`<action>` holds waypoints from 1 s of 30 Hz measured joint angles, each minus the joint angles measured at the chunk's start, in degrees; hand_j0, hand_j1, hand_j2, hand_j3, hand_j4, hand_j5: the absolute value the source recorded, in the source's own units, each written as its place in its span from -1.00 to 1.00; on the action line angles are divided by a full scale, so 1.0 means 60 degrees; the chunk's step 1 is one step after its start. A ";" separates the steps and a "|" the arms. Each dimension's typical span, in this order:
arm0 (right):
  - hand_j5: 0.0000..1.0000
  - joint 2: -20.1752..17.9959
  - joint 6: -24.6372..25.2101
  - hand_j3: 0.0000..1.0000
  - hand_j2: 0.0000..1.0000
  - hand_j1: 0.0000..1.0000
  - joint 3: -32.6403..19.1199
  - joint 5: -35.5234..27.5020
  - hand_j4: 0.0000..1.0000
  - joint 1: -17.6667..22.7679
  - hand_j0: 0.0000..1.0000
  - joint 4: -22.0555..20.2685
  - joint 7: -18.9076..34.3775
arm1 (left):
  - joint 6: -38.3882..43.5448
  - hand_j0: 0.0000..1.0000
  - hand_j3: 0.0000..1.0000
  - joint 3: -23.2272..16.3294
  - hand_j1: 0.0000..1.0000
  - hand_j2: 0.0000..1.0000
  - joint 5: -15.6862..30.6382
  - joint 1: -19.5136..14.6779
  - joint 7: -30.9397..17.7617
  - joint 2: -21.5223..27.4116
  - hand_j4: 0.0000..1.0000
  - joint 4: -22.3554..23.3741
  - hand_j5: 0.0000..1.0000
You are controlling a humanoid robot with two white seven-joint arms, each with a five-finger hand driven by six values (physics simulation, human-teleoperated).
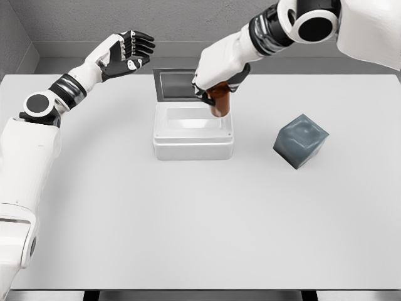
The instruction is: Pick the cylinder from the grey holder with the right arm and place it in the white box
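My left hand is up and far off to the side, fingers spread, holding nothing. My right hand has its fingers wrapped around the brown cylinder, which stands upright and sticks down below them. The white box sits right under it, and the grey holder is well off to the side.

Open tabletop around grey holder

Right hand curled, apparently gripping; left hand raised, fingers spread.
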 measured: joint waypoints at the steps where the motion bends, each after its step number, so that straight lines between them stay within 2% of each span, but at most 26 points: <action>1: -0.13 0.0063 0.0000 -0.13 -0.13 -0.13 0.0026 0.0001 -0.13 0.0000 -0.13 0.0050 0.0000 | 0.0000 0.21 0.21 -0.0002 0.21 0.21 -0.0002 0.0000 0.0000 0.0000 0.21 0.0000 0.21; 12: -0.15 0.0776 0.0001 -0.15 -0.15 -0.15 0.0374 -0.0003 -0.15 0.0014 -0.15 0.0815 0.0000 | -0.0026 0.20 0.20 -0.0019 0.20 0.20 -0.0043 0.0015 0.0000 -0.0006 0.20 -0.0005 0.20; 16: -0.15 0.0952 0.0002 -0.15 -0.15 -0.15 0.0515 -0.0005 -0.15 0.0000 -0.15 0.1034 0.0000 | -0.0023 0.20 0.20 -0.0013 0.20 0.20 -0.0322 0.0000 0.0000 -0.0016 0.20 -0.0007 0.20; 30: -0.16 0.1339 0.0003 -0.16 -0.16 -0.16 0.0749 -0.0008 -0.16 -0.0015 -0.16 0.1425 0.0000 | -0.0011 0.20 0.20 -0.0010 0.20 0.20 -0.0633 0.0000 0.0000 -0.0021 0.20 -0.0023 0.20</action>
